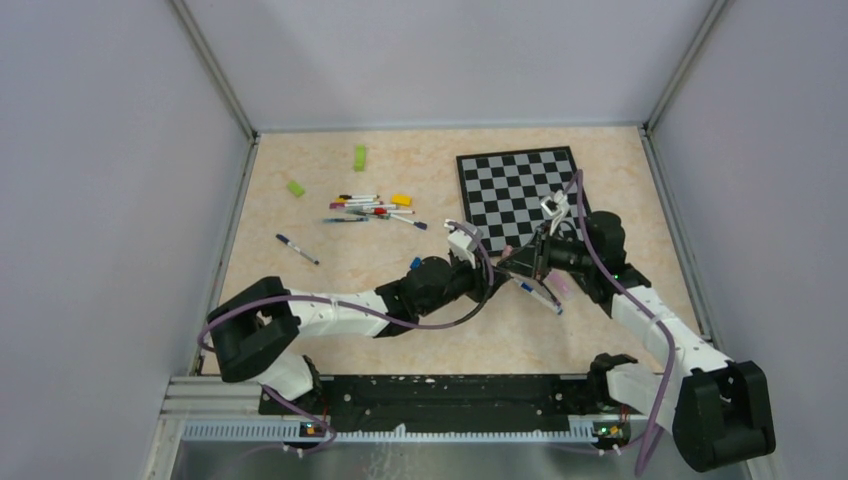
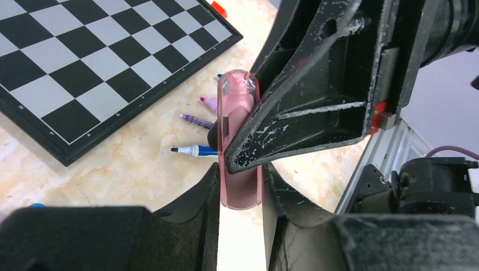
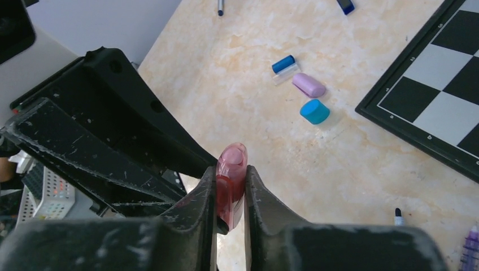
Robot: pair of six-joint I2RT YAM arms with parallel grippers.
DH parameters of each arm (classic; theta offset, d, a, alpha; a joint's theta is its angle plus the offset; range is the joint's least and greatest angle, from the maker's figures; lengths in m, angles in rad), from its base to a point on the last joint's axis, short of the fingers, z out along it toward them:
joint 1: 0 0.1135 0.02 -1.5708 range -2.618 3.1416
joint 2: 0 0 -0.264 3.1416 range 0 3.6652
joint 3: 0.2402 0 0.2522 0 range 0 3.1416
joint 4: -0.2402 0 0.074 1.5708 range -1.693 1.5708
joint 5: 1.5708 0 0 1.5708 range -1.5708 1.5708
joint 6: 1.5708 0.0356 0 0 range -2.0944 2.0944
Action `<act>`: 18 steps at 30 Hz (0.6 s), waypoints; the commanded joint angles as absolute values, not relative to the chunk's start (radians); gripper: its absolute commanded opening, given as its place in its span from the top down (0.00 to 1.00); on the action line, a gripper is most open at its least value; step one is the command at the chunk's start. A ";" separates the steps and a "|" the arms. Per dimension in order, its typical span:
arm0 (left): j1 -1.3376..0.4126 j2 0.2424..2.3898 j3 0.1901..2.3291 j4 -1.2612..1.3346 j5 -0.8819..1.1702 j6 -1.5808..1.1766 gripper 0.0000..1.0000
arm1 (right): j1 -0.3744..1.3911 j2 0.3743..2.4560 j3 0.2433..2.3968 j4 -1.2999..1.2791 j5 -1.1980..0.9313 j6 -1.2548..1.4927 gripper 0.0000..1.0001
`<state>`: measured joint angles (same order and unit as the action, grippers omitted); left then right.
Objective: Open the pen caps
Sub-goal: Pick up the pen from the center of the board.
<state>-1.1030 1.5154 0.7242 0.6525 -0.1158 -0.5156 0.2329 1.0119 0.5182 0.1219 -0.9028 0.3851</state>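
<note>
Both grippers meet over the middle of the table. My left gripper [image 2: 240, 169] [image 1: 495, 268] is shut on the lower end of a translucent pink pen [image 2: 239, 96], which stands up between its jaws. My right gripper [image 3: 230, 175] [image 1: 522, 262] is shut on the pen's pink cap [image 3: 232, 159], and its fingers [image 2: 305, 107] cross the pen in the left wrist view. Loose caps, blue [image 3: 283, 63], lilac [image 3: 309, 85] and cyan [image 3: 314, 111], lie on the table. Uncapped pens, blue [image 2: 195, 151] and purple [image 2: 196, 119], lie below the grippers. A cluster of pens [image 1: 370, 208] lies at the back.
A chessboard [image 1: 520, 195] lies at the back right, close behind the grippers. Two green blocks [image 1: 359, 157] [image 1: 296, 188] and a yellow block [image 1: 401, 200] sit near the pen cluster. A single pen [image 1: 297, 249] lies to the left. Walls enclose the table.
</note>
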 commanded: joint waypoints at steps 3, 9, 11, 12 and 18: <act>-1.114 1.516 0.755 0.670 -0.120 -0.495 0.71 | 0.247 1.012 0.567 0.103 -0.898 0.290 1.00; -1.112 1.434 0.640 0.797 -0.095 -0.447 0.33 | 0.240 1.009 0.574 0.093 -1.013 0.203 1.00; -1.111 1.385 0.576 0.855 -0.080 -0.418 0.22 | 0.236 1.007 0.573 0.090 -1.073 0.164 1.00; -1.108 1.356 0.543 0.875 -0.074 -0.404 0.16 | 0.234 1.006 0.573 0.086 -1.103 0.135 1.00; -1.091 1.136 0.365 0.908 -0.038 -0.332 0.01 | 0.224 1.000 0.561 0.010 -1.300 -0.090 1.00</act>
<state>-1.1049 1.2697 0.4412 0.7990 -0.0746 -0.4004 0.2310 1.0153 0.5262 0.0429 -1.1210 0.1013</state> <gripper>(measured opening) 0.984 0.098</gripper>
